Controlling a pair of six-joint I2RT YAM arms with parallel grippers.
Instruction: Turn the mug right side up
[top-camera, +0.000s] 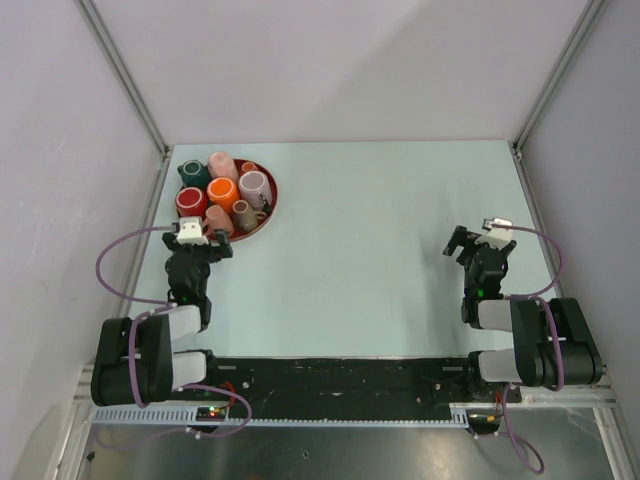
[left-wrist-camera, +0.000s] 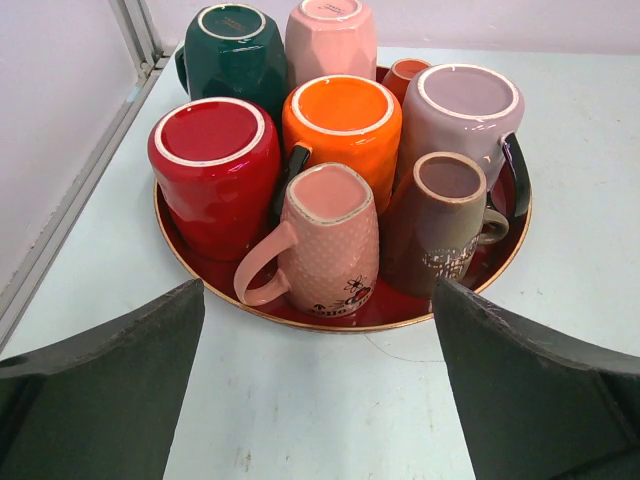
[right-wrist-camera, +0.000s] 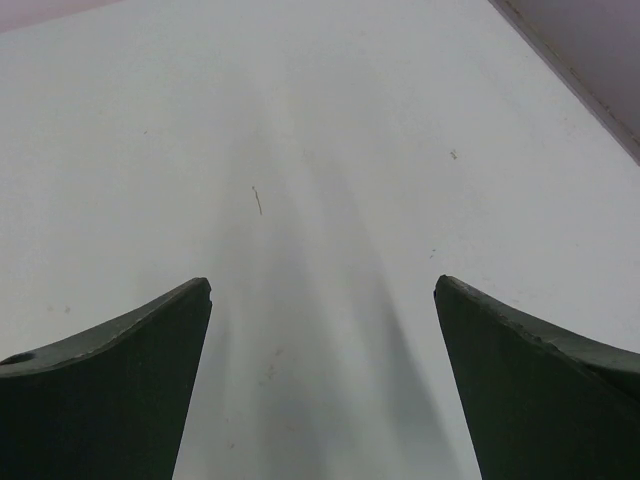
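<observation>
Pink dotted mug, inverted on red tray, centred just beyond spread fingers of left gripper: to be clasped across body, handle spared.

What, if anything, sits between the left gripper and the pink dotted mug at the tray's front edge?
Nothing visible. The open left gripper faces the pink mug across bare table and the low rim of the tray. The brown mug and red mug stand close at its sides, the orange mug behind.
</observation>
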